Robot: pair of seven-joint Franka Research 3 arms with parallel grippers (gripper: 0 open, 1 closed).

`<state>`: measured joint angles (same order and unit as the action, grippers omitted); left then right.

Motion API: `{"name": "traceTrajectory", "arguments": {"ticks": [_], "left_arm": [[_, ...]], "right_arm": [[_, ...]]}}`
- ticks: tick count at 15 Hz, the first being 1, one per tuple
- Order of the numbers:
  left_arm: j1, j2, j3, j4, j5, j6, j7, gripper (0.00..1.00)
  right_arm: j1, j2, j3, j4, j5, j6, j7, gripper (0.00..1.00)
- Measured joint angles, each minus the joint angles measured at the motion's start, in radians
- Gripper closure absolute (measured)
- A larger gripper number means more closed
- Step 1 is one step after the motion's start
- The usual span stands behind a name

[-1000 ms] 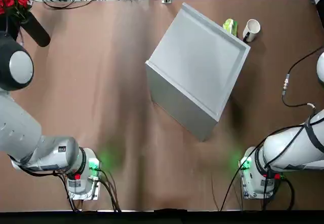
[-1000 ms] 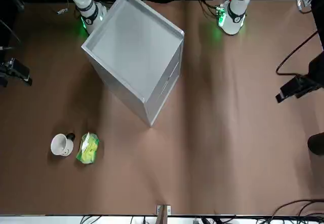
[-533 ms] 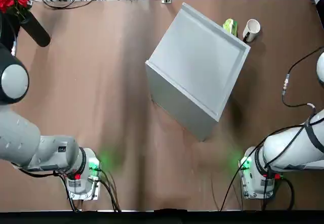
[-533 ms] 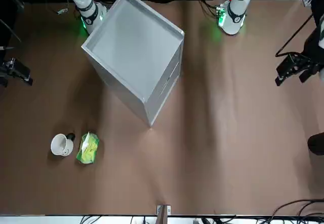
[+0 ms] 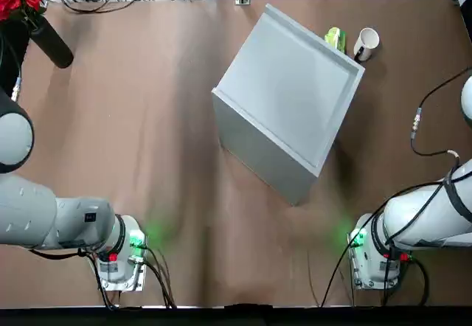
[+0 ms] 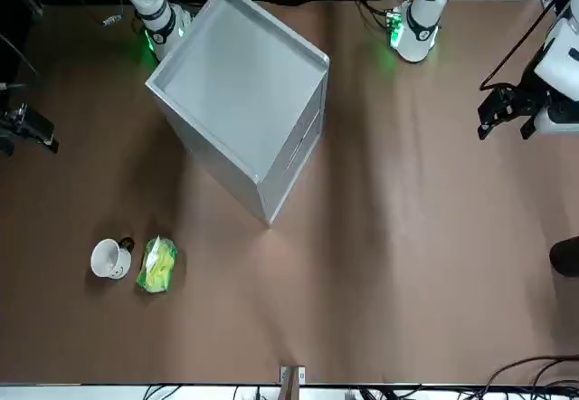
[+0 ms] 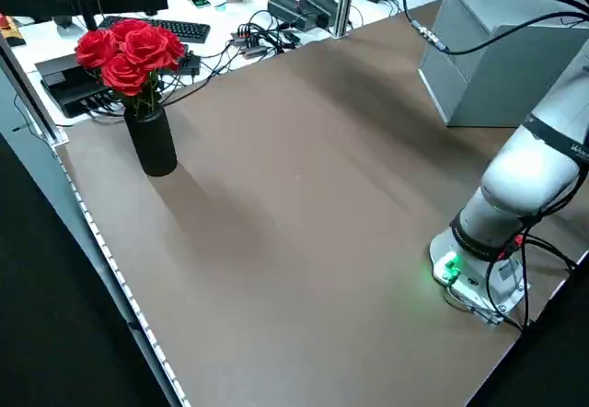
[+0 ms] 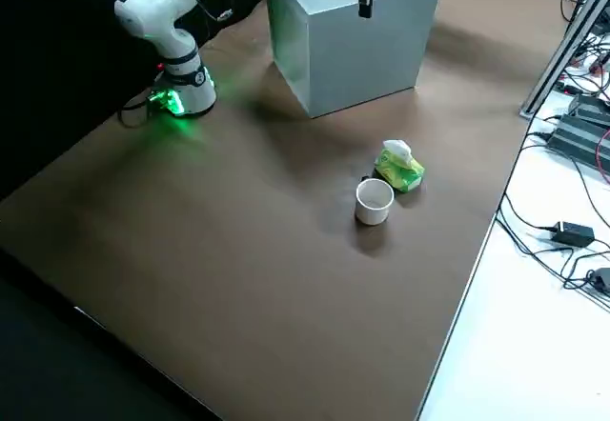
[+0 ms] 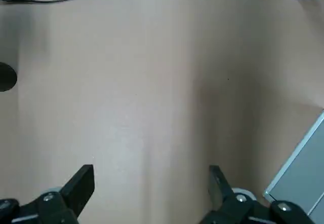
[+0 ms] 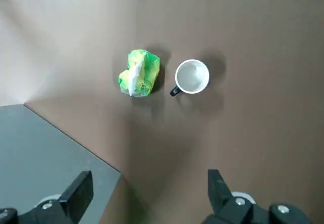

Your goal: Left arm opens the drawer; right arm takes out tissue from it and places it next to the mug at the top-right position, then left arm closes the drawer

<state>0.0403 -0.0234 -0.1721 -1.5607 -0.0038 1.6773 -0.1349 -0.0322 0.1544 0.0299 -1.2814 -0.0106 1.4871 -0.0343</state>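
The left gripper has its two jaws wide apart, with nothing between them, so it has let go. It hangs on the robot's left side of the table, away from the big grey cabinet. The right gripper is let go too, its jaws far apart and not holding a thing. It waits on the robot's right side, nearer the robot than the mug and the tissue are. What has just changed is the left arm: we see it has pulled back toward its own base, while the right arm has not moved. Next we look at the drawer. Its front looks flat with the cabinet and no tray sticks out, so we think it is closed. Farther out, the green and yellow tissue stands on the table just beside the white mug, with a little gap, on the side nearer the robot's left. Both are in the same spot as before. To us that means the job looks all done, and the left arm only needs to go rest, without bumping the black vase.
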Motion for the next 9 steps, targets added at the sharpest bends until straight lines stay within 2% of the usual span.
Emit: {"name": "traceTrajectory", "arguments": {"ticks": [9], "left_arm": [[0.003, 0.006, 0.003, -0.011, 0.000, 0.000, 0.000, 0.00]], "right_arm": [[-0.001, 0.000, -0.001, 0.003, 0.000, 0.008, 0.000, 0.00]]}}
